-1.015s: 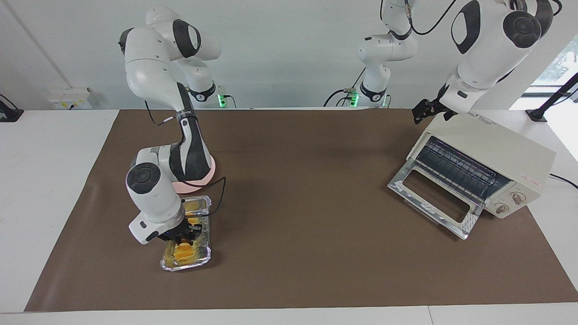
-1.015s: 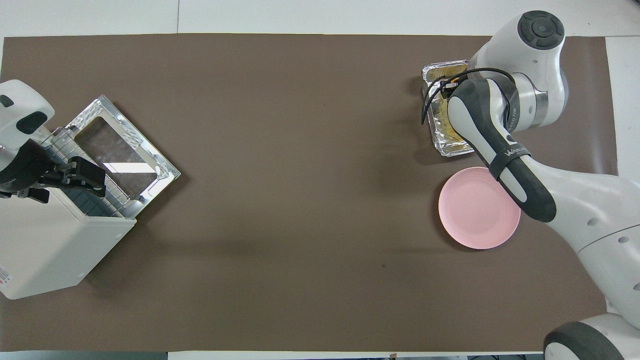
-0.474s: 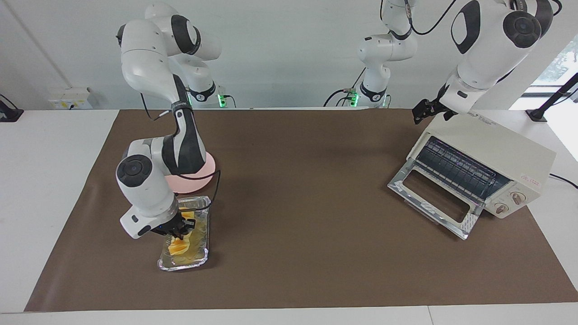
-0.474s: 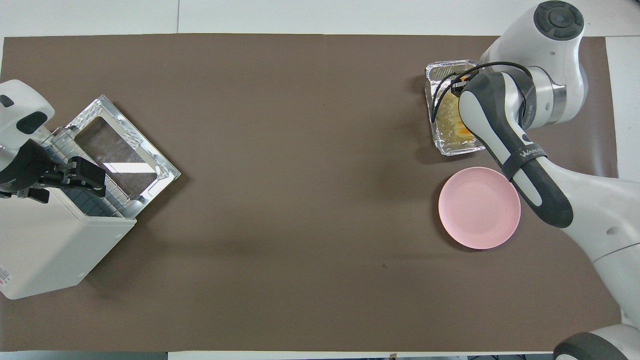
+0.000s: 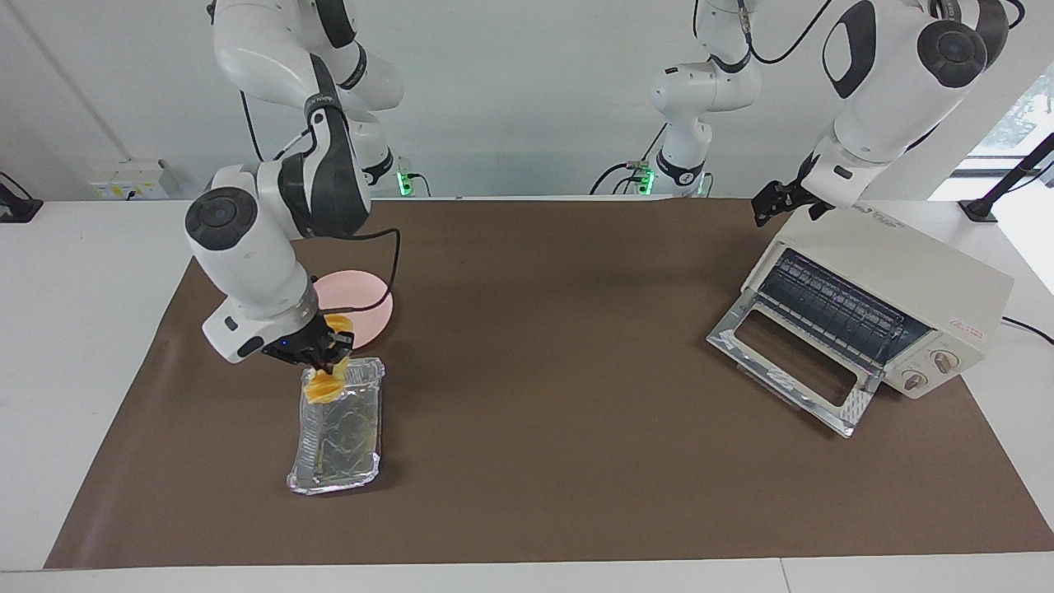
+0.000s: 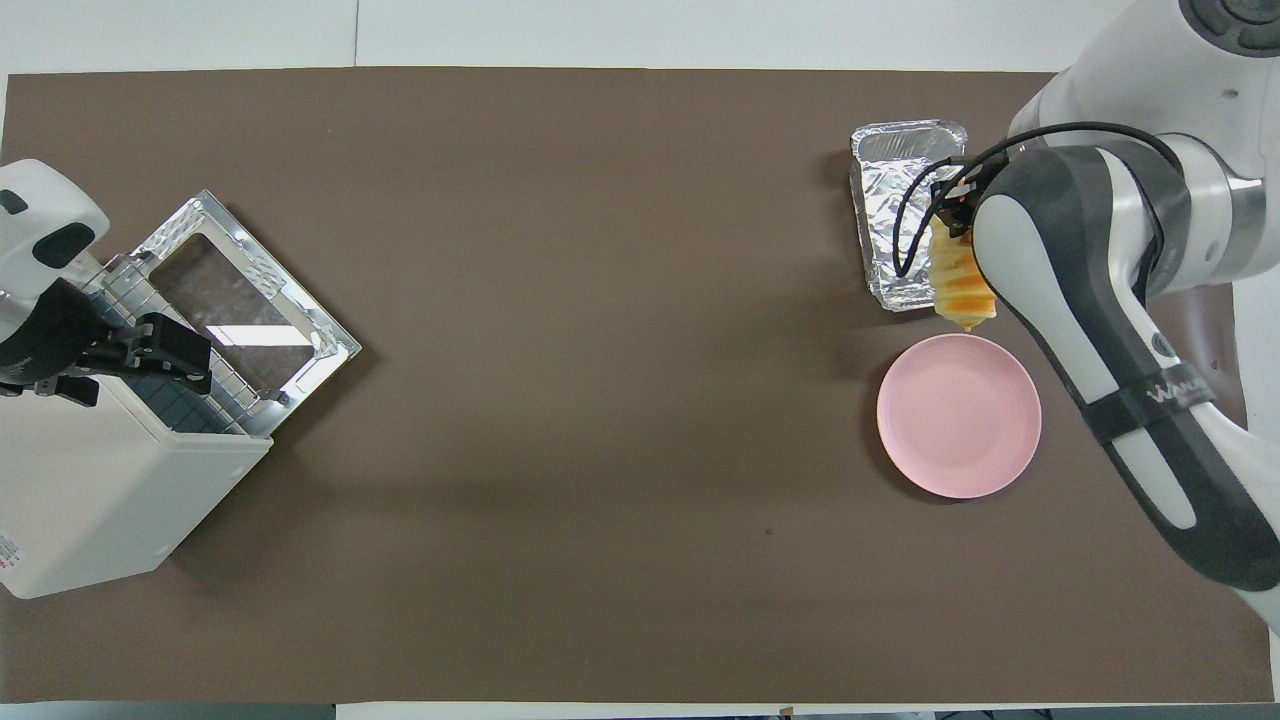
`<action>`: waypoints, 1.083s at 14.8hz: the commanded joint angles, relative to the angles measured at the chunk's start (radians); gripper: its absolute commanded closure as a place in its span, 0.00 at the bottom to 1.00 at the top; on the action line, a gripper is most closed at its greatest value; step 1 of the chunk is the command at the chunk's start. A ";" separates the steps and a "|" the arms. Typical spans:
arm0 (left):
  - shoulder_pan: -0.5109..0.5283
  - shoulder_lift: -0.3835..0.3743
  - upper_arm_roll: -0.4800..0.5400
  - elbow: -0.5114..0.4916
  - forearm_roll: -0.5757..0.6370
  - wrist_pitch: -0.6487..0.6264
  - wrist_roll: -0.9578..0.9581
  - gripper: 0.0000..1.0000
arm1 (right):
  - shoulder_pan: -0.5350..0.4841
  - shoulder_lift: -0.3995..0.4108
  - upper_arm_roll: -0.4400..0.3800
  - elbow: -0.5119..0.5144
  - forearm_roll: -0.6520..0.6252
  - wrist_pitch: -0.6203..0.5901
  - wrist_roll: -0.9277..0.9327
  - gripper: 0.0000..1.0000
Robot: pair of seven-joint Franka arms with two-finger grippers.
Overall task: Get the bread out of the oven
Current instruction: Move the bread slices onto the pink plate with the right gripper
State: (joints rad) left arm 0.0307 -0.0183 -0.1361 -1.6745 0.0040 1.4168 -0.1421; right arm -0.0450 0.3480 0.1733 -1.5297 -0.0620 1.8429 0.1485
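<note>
The bread (image 5: 322, 388), a small yellow-orange ridged loaf, hangs in my right gripper (image 5: 326, 360), which is shut on it and holds it in the air over the end of the silver foil tray (image 5: 339, 436) nearest the robots. In the overhead view the bread (image 6: 961, 286) shows between the foil tray (image 6: 893, 205) and the pink plate (image 6: 958, 416). The cream-white oven (image 5: 902, 276) stands at the left arm's end with its glass door (image 5: 789, 362) dropped open and its rack bare. My left gripper (image 5: 772, 205) waits at the oven's top edge.
The pink plate (image 5: 368, 305) lies on the brown mat, nearer to the robots than the foil tray. The oven (image 6: 95, 490) and its open door (image 6: 245, 290) take up the left arm's end. A cable runs from the oven off the table.
My right gripper has risen out of the foil tray with the bread in it and moved toward the pink plate. The tray now lies bare. The left arm has not moved.
</note>
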 commanded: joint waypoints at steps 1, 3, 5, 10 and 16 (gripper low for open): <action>0.008 -0.012 -0.002 -0.001 -0.019 -0.001 0.007 0.00 | -0.033 -0.260 0.000 -0.393 0.047 0.161 -0.024 1.00; 0.009 -0.012 -0.002 -0.001 -0.019 -0.001 0.007 0.00 | -0.038 -0.370 0.000 -0.588 0.066 0.283 -0.062 1.00; 0.008 -0.012 -0.002 -0.001 -0.019 -0.001 0.007 0.00 | -0.061 -0.449 0.000 -0.752 0.111 0.411 -0.111 1.00; 0.008 -0.012 -0.002 -0.001 -0.019 -0.001 0.007 0.00 | -0.072 -0.500 -0.002 -0.937 0.163 0.599 -0.175 1.00; 0.009 -0.012 -0.002 -0.001 -0.019 -0.001 0.007 0.00 | -0.070 -0.449 -0.002 -0.954 0.163 0.685 -0.182 1.00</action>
State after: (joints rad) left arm 0.0307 -0.0183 -0.1361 -1.6745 0.0040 1.4168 -0.1421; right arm -0.1091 -0.1060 0.1672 -2.4723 0.0711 2.5004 0.0053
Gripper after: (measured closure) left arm 0.000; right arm 0.916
